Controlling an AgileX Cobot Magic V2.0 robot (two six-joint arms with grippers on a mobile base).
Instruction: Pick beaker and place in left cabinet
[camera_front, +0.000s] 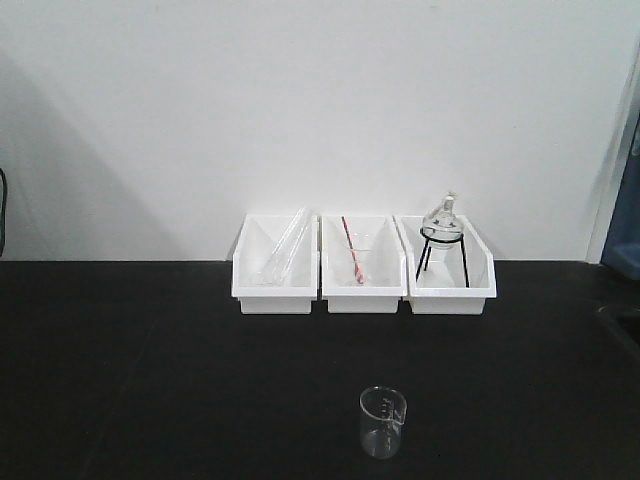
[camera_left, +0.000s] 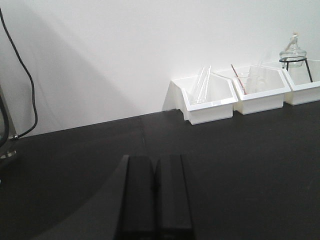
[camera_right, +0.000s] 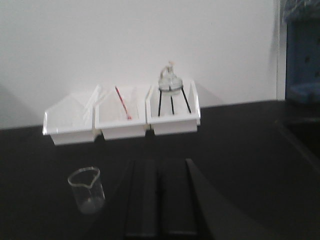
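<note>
Black bench (camera_front: 150, 380) against a white wall. The beaker (camera_front: 383, 422) stands upright on the near part of the bench, nothing touching it, with faint printed marks on the glass. It is well apart from the bins and roughly in line with the middle one, slightly to its right. In the right wrist view the beaker (camera_right: 86, 190) sits left of the right gripper (camera_right: 160, 167), near it but not touching. It looks empty.

Three white bins stand side by side at the far edge of the bench, against the wall.
- The left bin (camera_front: 272, 298) holds long clear glass tubes (camera_front: 283, 245) leaning inside.
- The middle bin (camera_front: 364, 300) holds a thin red-striped rod (camera_front: 351, 250), tilted, plus some clear glassware too faint to identify.
- The right bin (camera_front: 450, 300) holds a round glass flask (camera_front: 442, 215) on a black wire tripod (camera_front: 445, 255).

Right gripper: well above the bench, fingers pressed together with only a thin seam between them, holding nothing, pointed toward the bins.

Left gripper (camera_left: 156, 165): fingers also together, holding nothing, over bare bench well left of the bins. A black cable (camera_left: 27, 95) hangs along the wall at the far left of the left wrist view.

A blue object (camera_right: 302, 55) shows at the right edge beyond the bench, too blurred to identify.
</note>
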